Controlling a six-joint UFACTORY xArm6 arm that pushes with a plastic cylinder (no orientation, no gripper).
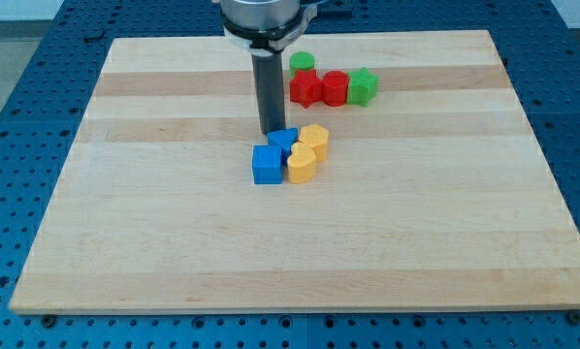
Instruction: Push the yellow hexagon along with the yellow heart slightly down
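Pale wooden bench lies over a blue perforated base; the board's lower half carries nothing but the central cluster.

Claw state: none fitted. I end in a dark rod, and my tip sits at the upper edge of that cluster, touching or just beside the smaller blue block, which is a triangular prism.

Task items: the yellow hexagon stands at the cluster's upper right, and the yellow heart sits directly below it, touching. The blue cube abuts the heart on the view's left.

Other items: near the view's top, a green cylinder, a red star-like block, a red block and a green star-like block sit in a group, well apart from the work.

Judgement: my tip is not placed for the push; it is left of the hexagon, above the blue pieces. To do the step well, I should move to the hexagon's top edge, centred on the line through both yellow blocks, then push downward briefly. An off-centre contact risks splitting the pair or dragging the blue blocks along.
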